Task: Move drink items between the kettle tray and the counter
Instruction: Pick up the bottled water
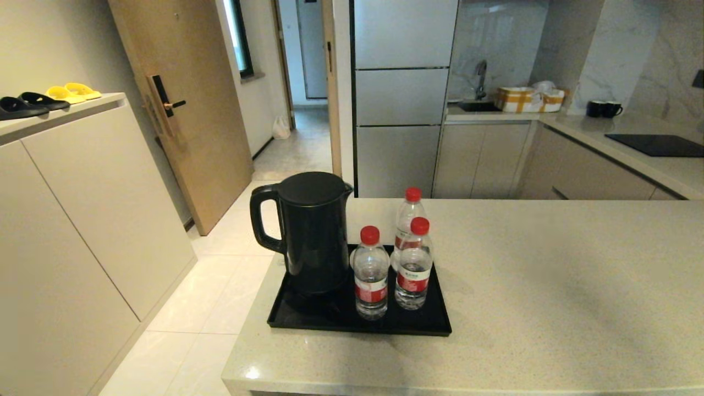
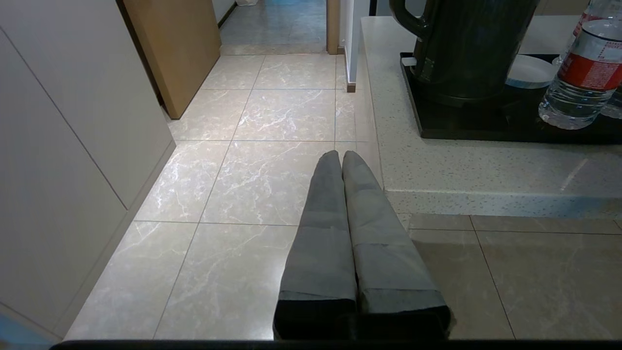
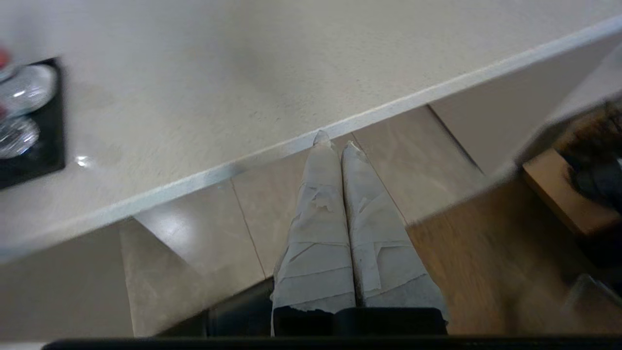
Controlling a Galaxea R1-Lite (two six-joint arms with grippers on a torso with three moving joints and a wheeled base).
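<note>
Three clear water bottles with red caps stand on the glossy black kettle tray: one in front on the left, one on the right, one behind. The black kettle fills the tray's left half. The tray rests near the left front corner of the beige speckled counter. Neither arm shows in the head view. My left gripper is shut and empty, held low over the floor beside the counter's corner. My right gripper is shut and empty, below the counter's front edge.
A white saucer lies on the tray to the right of the kettle. A pale cabinet with slippers stands to the left across a tiled floor gap. A wooden surface lies close to the right gripper. A black cooktop sits far back right.
</note>
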